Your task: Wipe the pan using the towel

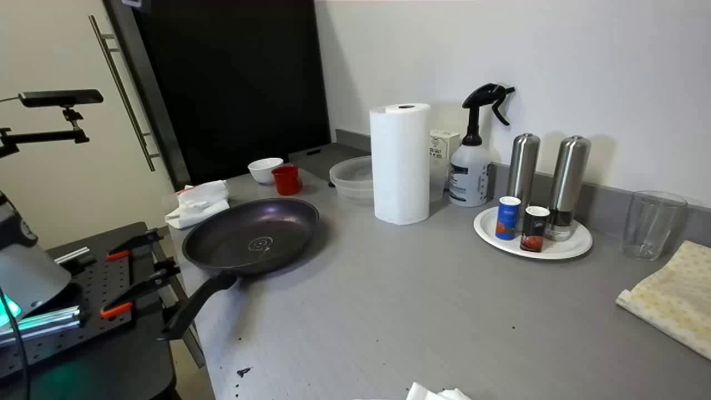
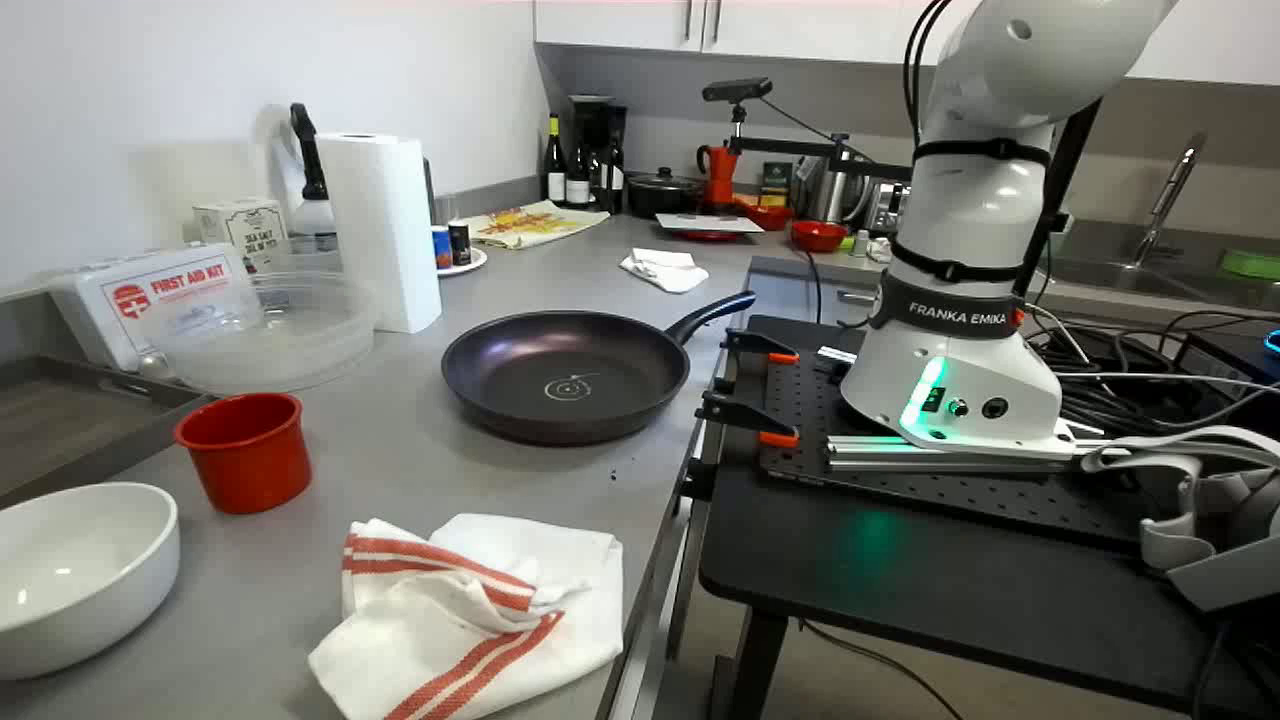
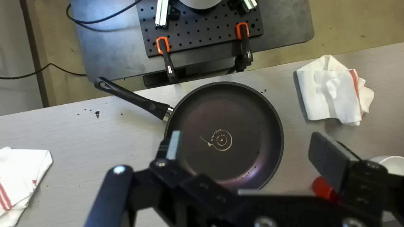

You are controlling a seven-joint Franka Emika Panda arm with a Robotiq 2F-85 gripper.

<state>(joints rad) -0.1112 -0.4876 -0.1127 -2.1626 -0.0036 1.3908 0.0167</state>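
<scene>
The pan [image 3: 225, 126] is set level on the bench [image 3: 94, 138], inside uppermost, so that its whole cooking face can be reached from above. Its handle [image 3: 132, 97] is pointed outward, apparently past the bench edge; by this the face is left unobstructed, though the handle could be caught by a low pass. Small dark specks [image 3: 255, 167] can be made out on the pan's inner wall, and it is by these, perhaps, that a wipe is called for.

The gripper [image 3: 249, 147] is shown only in the wrist view and is judged to be poised well above the pan. Its fingers [image 3: 326, 159] are spread wide, with nothing held between them, as would suit a descent onto cloth; the wiping is judged not yet begun.

A crumpled towel [image 3: 328, 91] is laid near the pan but apart from it, on the side away from the handle. By its raised folds a pinch should be made easy. A second towel [image 2: 665, 270], flatter, is placed on the handle side of the pan, farther off. Which is meant cannot be told, but the nearer seems likelier. The cup [image 2: 248, 460] and bowl [image 2: 110, 620] are stood on the crumpled towel's side of the pan, clear of its rim.
</scene>
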